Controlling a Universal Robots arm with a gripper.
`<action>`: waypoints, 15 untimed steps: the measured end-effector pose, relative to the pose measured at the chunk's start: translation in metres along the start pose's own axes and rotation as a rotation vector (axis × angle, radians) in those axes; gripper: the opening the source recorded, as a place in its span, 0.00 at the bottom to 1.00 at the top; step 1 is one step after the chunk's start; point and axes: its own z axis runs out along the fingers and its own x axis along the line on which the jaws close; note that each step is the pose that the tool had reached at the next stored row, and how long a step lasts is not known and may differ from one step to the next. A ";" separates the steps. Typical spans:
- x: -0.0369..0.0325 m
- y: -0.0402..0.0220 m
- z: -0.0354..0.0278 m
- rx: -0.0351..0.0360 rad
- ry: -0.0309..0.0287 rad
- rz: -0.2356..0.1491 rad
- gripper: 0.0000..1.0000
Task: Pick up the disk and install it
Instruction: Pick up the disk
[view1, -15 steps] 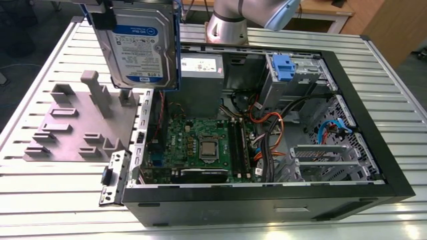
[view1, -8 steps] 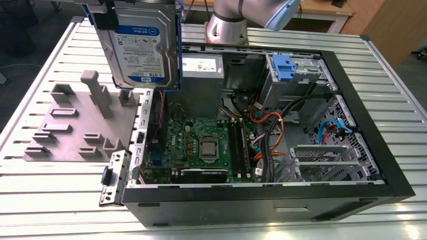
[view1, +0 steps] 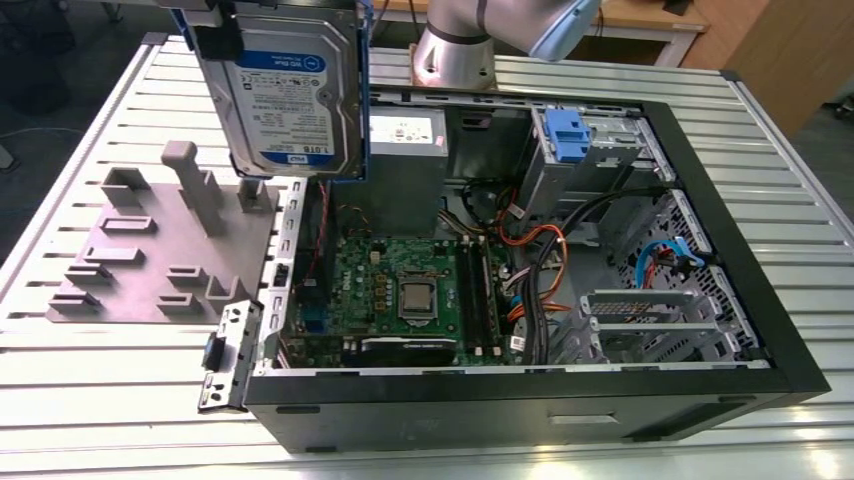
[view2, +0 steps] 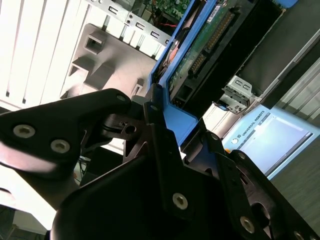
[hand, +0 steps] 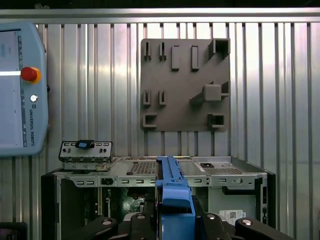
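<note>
Diffuse overhead light fills the exterior view: the slatted metal table (view1: 80, 400) shines pale, and the posts of the grey fixture plate (view1: 147, 270) cast soft shadows. The label of the disk (view1: 287, 95) carries a mild sheen, while the open computer case (view1: 534, 410) is dim inside. In the second wrist view the table (view2: 30, 45) blows out to white, the gripper (view2: 177, 120) is a dark mass, and the screen of the teach pendant (view2: 280, 140) glows. In the first wrist view streaks of glare run along the table (hand: 265, 75).
</note>
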 end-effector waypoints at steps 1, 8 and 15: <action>0.0000 0.0000 0.0000 0.0000 0.0000 0.000 0.36; -0.0001 -0.0040 0.0000 0.0000 0.0000 0.000 0.36; -0.0002 -0.0047 0.0000 0.0000 0.0000 0.000 0.36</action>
